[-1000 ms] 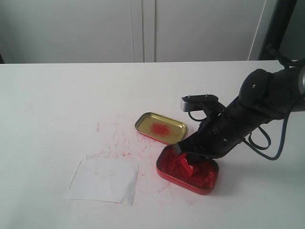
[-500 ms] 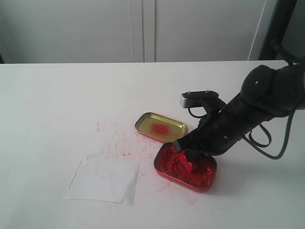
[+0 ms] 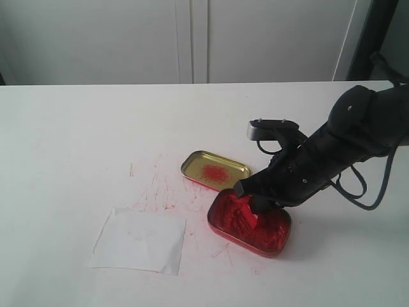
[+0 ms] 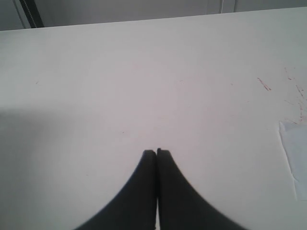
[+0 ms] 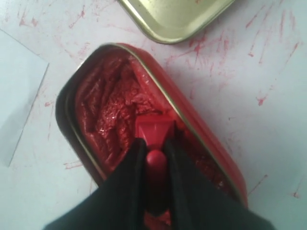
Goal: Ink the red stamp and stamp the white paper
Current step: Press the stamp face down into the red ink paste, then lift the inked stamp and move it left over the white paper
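My right gripper (image 5: 155,142) (image 3: 247,199) is shut on the knobbed handle of the small red stamp (image 5: 154,130) (image 3: 246,211). The stamp's square base rests in the lumpy paste of the red ink tin (image 5: 201,125) (image 3: 276,241). The white paper (image 3: 139,240) (image 5: 17,91) lies flat to the left of the tin, apart from it. My left gripper (image 4: 157,152) is shut on nothing above bare table, and it does not show in the exterior view. An edge of the paper (image 4: 295,158) appears in the left wrist view.
The shallow gold tin lid (image 3: 215,170) (image 5: 175,17), with a red smear inside, lies just behind the ink tin. Red ink streaks (image 3: 156,188) mark the white table (image 3: 77,141) between lid and paper.
The right arm has shifted slightly to the right and risen slightly, with the stamp still in the paste. The ink tin slid a little to the left. The paper has not moved.
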You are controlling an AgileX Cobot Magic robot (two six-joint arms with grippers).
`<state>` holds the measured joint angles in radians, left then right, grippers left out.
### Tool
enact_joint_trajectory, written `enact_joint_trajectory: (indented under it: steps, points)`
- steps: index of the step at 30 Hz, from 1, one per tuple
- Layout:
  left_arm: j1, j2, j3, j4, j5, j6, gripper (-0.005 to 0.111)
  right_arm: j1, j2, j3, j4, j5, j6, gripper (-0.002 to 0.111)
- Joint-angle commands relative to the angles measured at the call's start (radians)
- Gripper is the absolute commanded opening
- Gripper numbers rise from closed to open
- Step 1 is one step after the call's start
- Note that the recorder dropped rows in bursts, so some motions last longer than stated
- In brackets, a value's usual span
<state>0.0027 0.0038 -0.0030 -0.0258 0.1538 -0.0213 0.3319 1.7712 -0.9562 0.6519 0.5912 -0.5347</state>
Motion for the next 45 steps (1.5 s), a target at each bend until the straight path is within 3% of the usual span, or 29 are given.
enact_joint_trajectory:
  steps: [1,28,36,45]
  points:
    - [-0.003,-0.004,0.003,0.001,-0.004,-0.001,0.0,-0.018,-0.005,-0.001,0.011,0.014,-0.003,0.0]
    - [-0.003,-0.004,0.003,0.001,-0.004,-0.001,0.0,-0.004,-0.059,-0.008,0.027,0.002,0.046,0.0]
    - [-0.003,-0.004,0.003,0.001,-0.004,-0.001,0.0,0.1,-0.059,-0.084,-0.003,0.016,0.1,0.0]
    - [-0.003,-0.004,0.003,0.001,-0.004,-0.001,0.0,0.253,-0.056,-0.221,-0.245,0.068,0.329,0.0]
